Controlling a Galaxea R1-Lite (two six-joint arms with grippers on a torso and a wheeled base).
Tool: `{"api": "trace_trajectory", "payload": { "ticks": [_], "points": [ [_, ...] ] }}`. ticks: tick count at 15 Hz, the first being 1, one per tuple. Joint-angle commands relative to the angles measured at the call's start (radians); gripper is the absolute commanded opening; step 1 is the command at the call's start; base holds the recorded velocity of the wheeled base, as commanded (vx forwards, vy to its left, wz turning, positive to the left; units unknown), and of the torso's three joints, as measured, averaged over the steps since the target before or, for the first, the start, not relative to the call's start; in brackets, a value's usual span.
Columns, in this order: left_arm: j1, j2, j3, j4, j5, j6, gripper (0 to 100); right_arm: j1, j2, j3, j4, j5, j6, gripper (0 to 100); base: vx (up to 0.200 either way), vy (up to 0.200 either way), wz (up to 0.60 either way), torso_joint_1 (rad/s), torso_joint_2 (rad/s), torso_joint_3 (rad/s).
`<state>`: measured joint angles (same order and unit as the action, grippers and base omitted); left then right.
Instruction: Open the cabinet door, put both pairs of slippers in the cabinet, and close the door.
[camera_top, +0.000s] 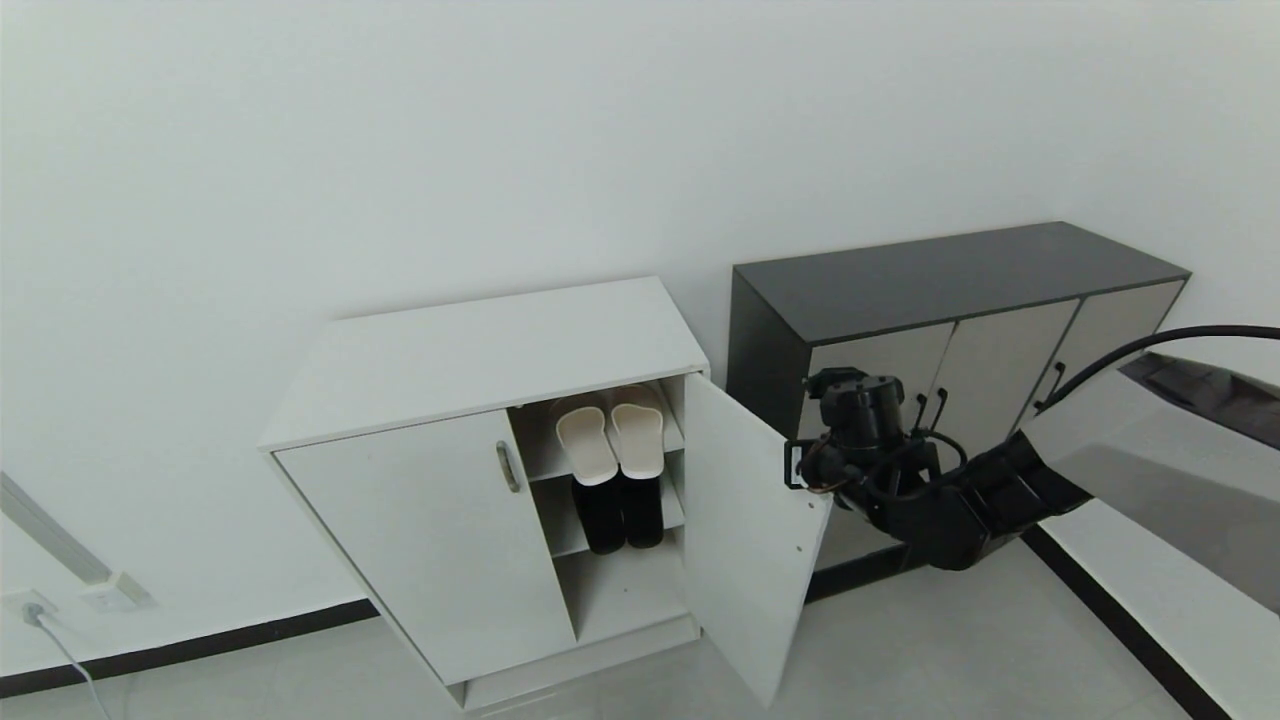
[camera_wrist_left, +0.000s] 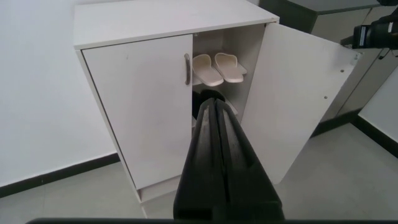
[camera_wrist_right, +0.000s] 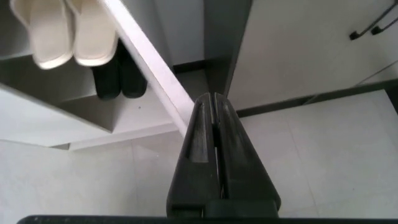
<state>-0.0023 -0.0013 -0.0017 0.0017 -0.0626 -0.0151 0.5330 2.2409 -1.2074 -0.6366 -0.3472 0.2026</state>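
The white cabinet (camera_top: 470, 360) has its left door (camera_top: 440, 540) closed and its right door (camera_top: 745, 530) swung open. A white pair of slippers (camera_top: 610, 440) is on the upper shelf, footbeds showing, and a black pair (camera_top: 620, 515) stands on the shelf below. My right gripper (camera_top: 797, 466) is shut at the outer edge of the open door (camera_wrist_right: 149, 62), holding nothing. My left gripper (camera_wrist_left: 214, 106) is shut and empty, facing the cabinet opening from a distance. From there the white slippers (camera_wrist_left: 217, 67) are visible, with the black pair partly hidden behind the fingers.
A dark grey sideboard (camera_top: 950, 290) stands against the wall right of the cabinet, just behind my right arm. A wall socket with a cable (camera_top: 30, 605) is at far left. A white wall (camera_top: 1150, 580) runs along the right. Bare floor lies before the cabinet.
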Motion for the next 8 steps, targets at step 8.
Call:
{"api": "trace_trajectory", "payload": {
  "ticks": [8],
  "points": [
    [-0.001, 0.001, 0.000, 0.000, 0.000, 0.000, 0, 0.183, -0.066, 0.040, -0.002, -0.004, 0.000, 0, 0.000, 0.000, 0.00, 0.000, 0.00, 0.000]
  ]
}}
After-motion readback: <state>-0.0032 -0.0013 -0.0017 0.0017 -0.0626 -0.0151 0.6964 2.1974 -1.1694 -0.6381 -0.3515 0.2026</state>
